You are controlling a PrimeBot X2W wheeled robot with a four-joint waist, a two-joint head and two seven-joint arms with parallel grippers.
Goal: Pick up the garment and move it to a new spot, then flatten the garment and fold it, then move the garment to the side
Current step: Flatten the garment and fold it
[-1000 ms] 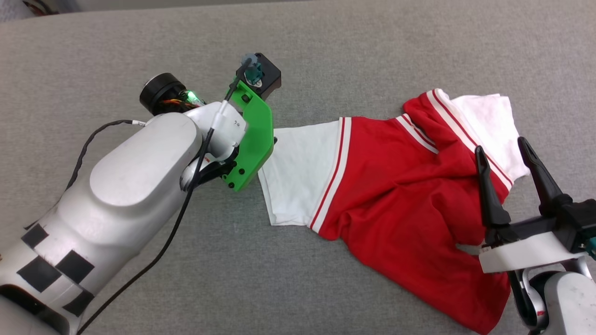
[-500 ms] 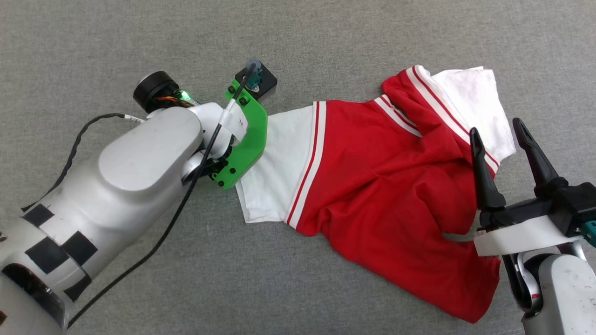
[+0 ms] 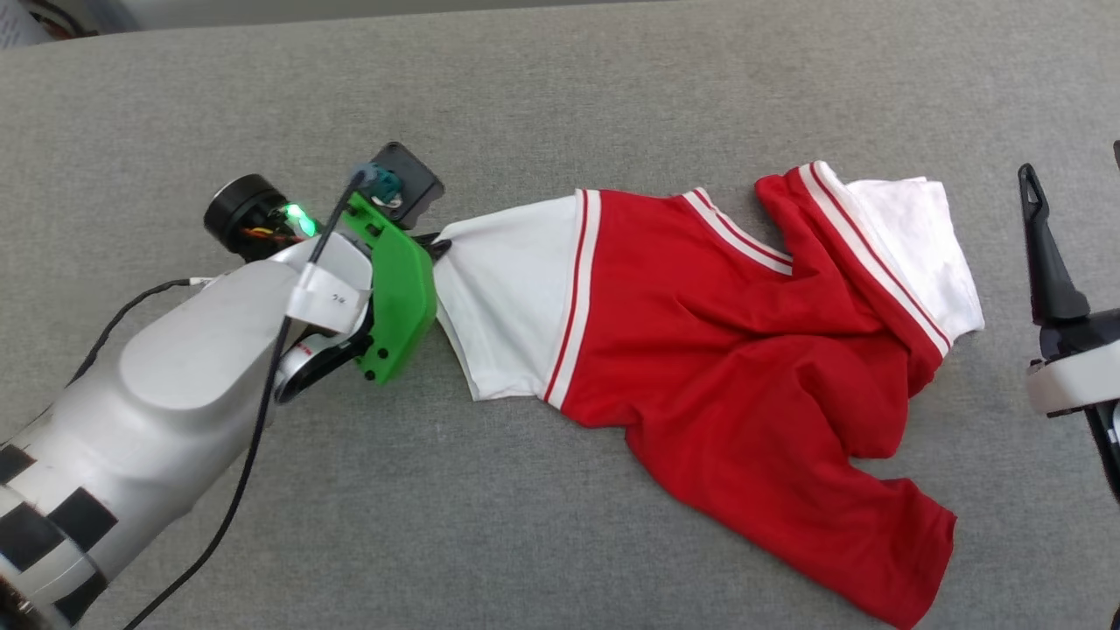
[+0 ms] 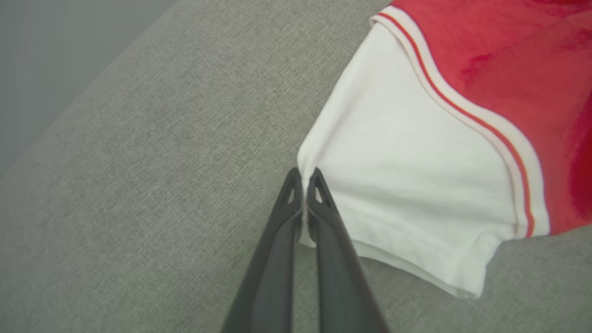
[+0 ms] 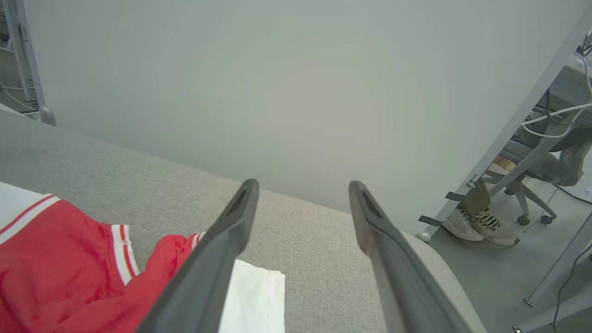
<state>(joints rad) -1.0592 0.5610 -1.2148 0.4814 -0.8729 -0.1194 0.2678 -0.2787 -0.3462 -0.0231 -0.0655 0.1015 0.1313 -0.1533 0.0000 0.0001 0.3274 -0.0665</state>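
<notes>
My left end effector (image 4: 304, 175) pinches a sleeve corner of the shirt (image 3: 744, 367), right end effector (image 5: 303, 187) wide beside it, so I'd lift slowly.

So we've got the garment (image 3: 744, 367) in bright red with plain white sleeves and red-and-white striped trim. Under the garment we see a heathered grey cloth surface (image 3: 612, 87), and left of the garment there's a lime-green bracket (image 3: 398, 289) on a pale grey arm (image 3: 166, 411) with black square patches.
</notes>
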